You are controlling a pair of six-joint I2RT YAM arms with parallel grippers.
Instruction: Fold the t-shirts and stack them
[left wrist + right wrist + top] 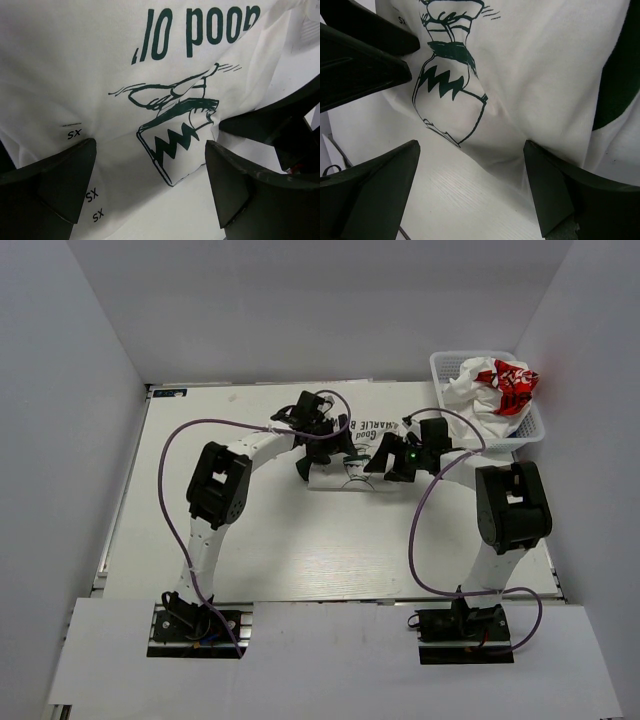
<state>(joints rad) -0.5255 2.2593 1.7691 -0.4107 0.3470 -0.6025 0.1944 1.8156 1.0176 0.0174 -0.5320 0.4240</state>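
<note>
**Both end effectors wide open over the off-white tee, nothing gripped**

Top view: the off-white tee lies on the bench at upper centre, partly hidden under both arms. The left end effector and right end effector sit close together above it. The white tee with red print is crumpled in the basket, upper right. Risk: with the arms this near each other, they could knock together as they close in.

Left wrist view: the left end effector's jaws are fully spread and hold nothing. They straddle the cartoon print. I cannot tell whether the fingertips touch cloth. Risk: a pinch here, mid-panel, would probably bunch the cloth instead of catching an edge, so the fold would come out crooked.

Right wrist view: the right end effector's jaws are fully spread and empty. They are over the tee's edge where it meets bare bench, with the dark green sleeve at the right of the frame. Risk: closing may catch only the top layer, or scrape the bench and miss.
</note>
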